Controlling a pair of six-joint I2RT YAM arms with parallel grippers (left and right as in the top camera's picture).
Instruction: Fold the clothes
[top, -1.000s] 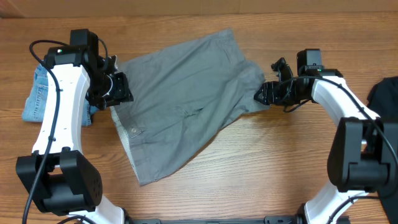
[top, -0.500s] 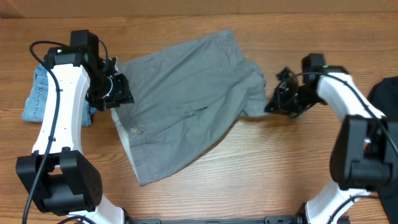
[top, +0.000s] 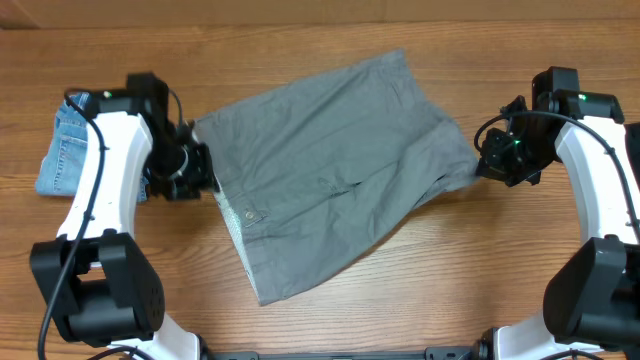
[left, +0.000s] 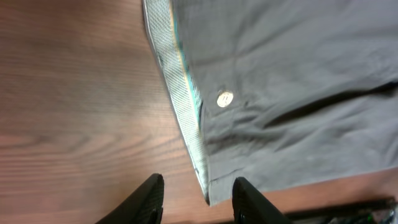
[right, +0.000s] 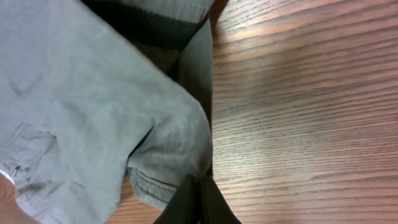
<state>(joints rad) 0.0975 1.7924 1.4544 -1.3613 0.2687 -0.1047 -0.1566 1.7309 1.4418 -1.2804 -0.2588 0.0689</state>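
The grey shorts (top: 340, 190) lie spread across the middle of the table, waistband toward the left. My right gripper (top: 492, 160) is shut on the hem of their right leg, and the cloth (right: 93, 93) bunches just above the closed fingertips (right: 189, 202). At the waistband's left end my left gripper (top: 197, 178) stands open. In the left wrist view the waistband corner (left: 208, 190) lies between the two fingers (left: 151, 198) without being pinched, and a button (left: 224, 99) shows further along the band.
Light-blue denim shorts (top: 62, 150) lie folded at the far left, partly under my left arm. Bare wooden tabletop (top: 470, 270) lies in front of the grey shorts and to the right of the pinched hem (right: 298, 112).
My right gripper shut on the leg hem and pulled it to the right. The grey shorts slid right and stretched flatter. My left gripper moved slightly down and right.
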